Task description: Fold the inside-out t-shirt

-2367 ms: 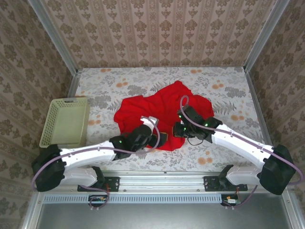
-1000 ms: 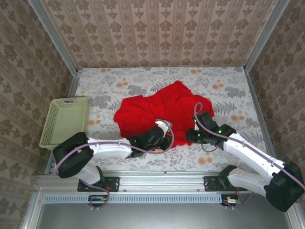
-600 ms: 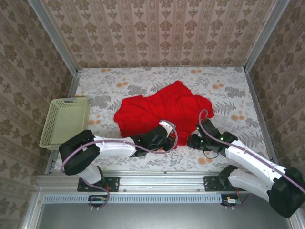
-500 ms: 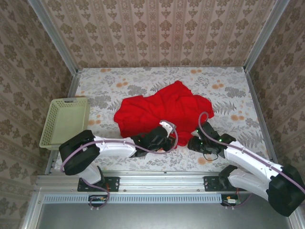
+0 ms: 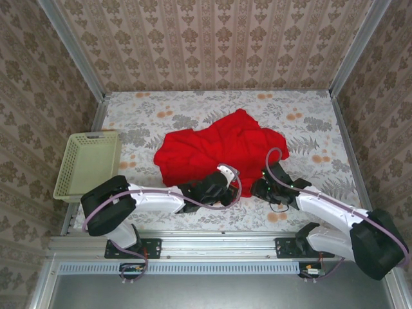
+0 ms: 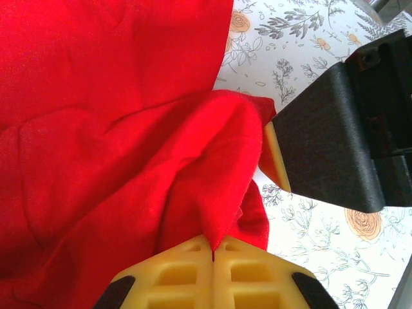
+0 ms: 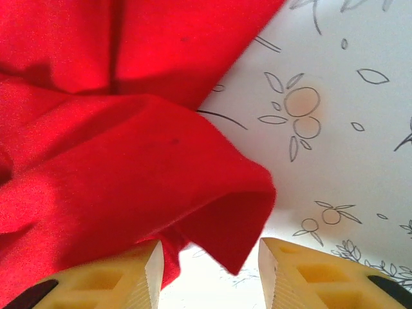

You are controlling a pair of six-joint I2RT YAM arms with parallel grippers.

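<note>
Moved: both grippers have come in to the near right corner of the t-shirt (image 5: 212, 145), and the right gripper (image 7: 209, 254) has spread its fingers.
T-shirt: lies crumpled mid-table (image 5: 309, 122), its near edge reaching both grippers; the basket (image 5: 90, 164) sits well apart at the left.
Left gripper (image 6: 212, 251): fingers clenched on a raised fold of the hem, with the cloth squeezed into the seam where the pads meet.
Right gripper: released, fingers apart. A drooping red corner hangs in the gap, touching one finger (image 7: 122, 273) and clear of the other.
Grippers: just beside each other, the right one's pad facing the fold the left one grasps.
</note>
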